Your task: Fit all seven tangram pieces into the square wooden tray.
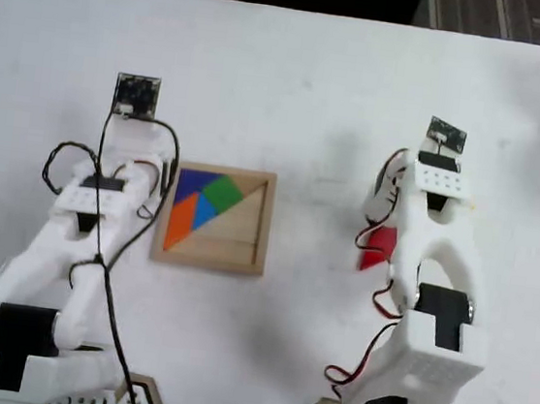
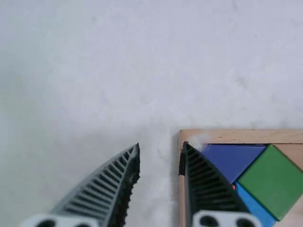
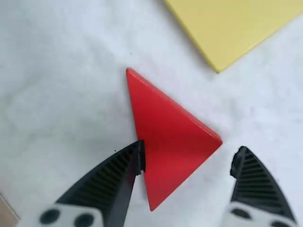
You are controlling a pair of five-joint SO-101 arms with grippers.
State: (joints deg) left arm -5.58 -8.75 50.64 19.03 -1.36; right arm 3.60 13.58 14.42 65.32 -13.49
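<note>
Red triangle lies flat on the table, well apart from the wooden tray on the side away from the left arm, directly under the right gripper. That claw is spread wide and holds nothing. One fingertip sits at the triangle's long edge and the other stands just clear of the opposite corner, so the jaws straddle the piece across its short way. The right arm is bent over it, wrist pointing down, and looks the better placed to lift it. A yellow piece lies near, beyond the triangle. The left gripper, moderately parted and empty, hangs low at the tray's corner, with one finger over the rim and one just outside. Two blue pieces, a green piece and an orange piece fill the tray's half nearer that arm.
</note>
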